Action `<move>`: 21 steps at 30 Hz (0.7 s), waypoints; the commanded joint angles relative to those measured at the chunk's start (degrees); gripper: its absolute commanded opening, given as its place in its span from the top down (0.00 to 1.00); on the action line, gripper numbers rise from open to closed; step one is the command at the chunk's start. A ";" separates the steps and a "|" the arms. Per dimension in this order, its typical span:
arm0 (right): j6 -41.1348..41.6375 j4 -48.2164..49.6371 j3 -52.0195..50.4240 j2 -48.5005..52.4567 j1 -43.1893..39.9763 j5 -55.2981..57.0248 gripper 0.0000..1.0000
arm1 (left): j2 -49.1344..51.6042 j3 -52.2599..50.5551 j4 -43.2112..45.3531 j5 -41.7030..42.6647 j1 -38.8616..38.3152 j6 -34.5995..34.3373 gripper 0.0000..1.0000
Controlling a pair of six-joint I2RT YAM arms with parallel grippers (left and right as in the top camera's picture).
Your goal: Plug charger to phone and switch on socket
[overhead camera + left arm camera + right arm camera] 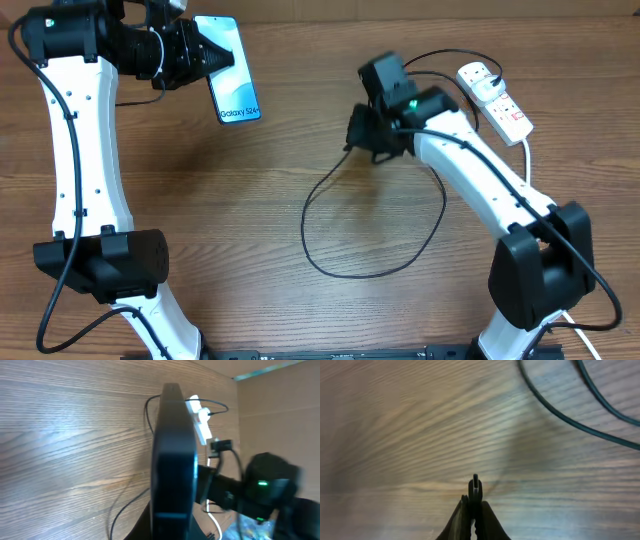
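My left gripper is shut on the phone and holds it above the table at the back left, its blue screen facing up; the left wrist view shows the phone edge-on. My right gripper is shut on the charger's small black connector tip, which sticks out between the fingers above the table. The thin black charger cable loops over the middle of the table and runs back to the white socket at the back right, where a plug sits in it.
The socket's thick white cord trails toward the right arm's base. The socket also shows in the left wrist view, with cardboard behind it. Bare wooden table lies between the two arms.
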 commanded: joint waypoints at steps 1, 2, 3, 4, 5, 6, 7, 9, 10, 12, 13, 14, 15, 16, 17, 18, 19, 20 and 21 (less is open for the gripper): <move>6.05 4.17 -6.43 -0.48 -0.46 4.50 0.96 | -0.35 0.13 0.07 -0.22 -0.44 0.04 0.96; 7.06 5.62 -8.41 -0.48 -0.46 5.53 0.96 | -0.35 0.13 0.07 -0.22 -0.44 0.04 0.96; 7.93 6.34 -9.75 -0.48 -0.48 6.36 0.96 | -0.35 0.13 0.04 -0.24 -0.44 0.07 0.96; 8.81 6.71 -10.78 -0.48 -0.48 7.04 0.96 | -0.35 0.13 0.02 -0.24 -0.44 0.04 0.96; 9.73 6.75 -11.69 -0.48 -0.48 7.69 0.96 | -0.35 0.13 0.04 -0.22 -0.44 0.04 0.96; 10.29 6.62 -12.04 -0.48 -0.48 8.09 0.96 | -0.35 0.13 0.04 -0.22 -0.44 0.04 0.96; 10.58 6.40 -12.35 -0.48 -0.50 8.04 0.96 | -0.35 0.13 0.07 -0.22 -0.44 0.04 0.96; 12.33 4.55 -12.35 -0.48 -0.72 8.09 0.96 | -0.35 0.13 0.04 -0.22 -0.44 0.04 0.96; 13.70 3.04 -12.35 -0.48 -0.96 8.09 0.96 | -0.35 0.13 0.04 -0.22 -0.44 0.04 0.96; 15.32 0.17 -12.35 -0.48 -1.68 8.35 0.96 | -0.35 0.13 0.00 -0.22 -0.44 0.04 0.96; 15.76 -1.29 -12.35 -0.48 -2.32 8.81 0.96 | -0.35 0.13 -0.09 -0.22 -0.44 0.04 0.96; 16.06 -2.43 -12.35 -0.48 -2.93 9.42 0.96 | -0.35 0.13 -0.13 -0.22 -0.44 0.04 0.96; 16.02 -3.28 -12.35 -0.48 -3.58 9.86 0.96 | -0.35 0.13 -0.13 -0.24 -0.44 0.04 0.96; 16.00 -4.22 -12.35 -0.48 -4.39 10.16 0.96 | -0.35 0.13 -0.13 -0.22 -0.44 0.04 0.96; 16.00 -5.05 -12.35 -0.48 -5.11 10.25 0.96 | -0.35 0.13 -0.11 -0.20 -0.44 0.02 0.96; 15.96 -5.88 -12.35 -0.48 -5.92 10.23 0.96 | -0.35 0.13 -0.13 -0.20 -0.44 0.02 0.96; 15.76 -6.51 -12.37 -0.48 -6.51 10.23 0.96 | -0.35 0.13 -0.13 -0.20 -0.44 0.02 0.96; 15.56 -7.15 -12.37 -0.48 -6.97 10.27 0.96 | -0.35 0.13 -0.13 -0.20 -0.44 0.02 0.96; 14.86 -7.34 -12.50 -0.48 -7.34 10.29 0.96 | -0.35 0.13 -0.13 -0.20 -0.44 0.02 0.96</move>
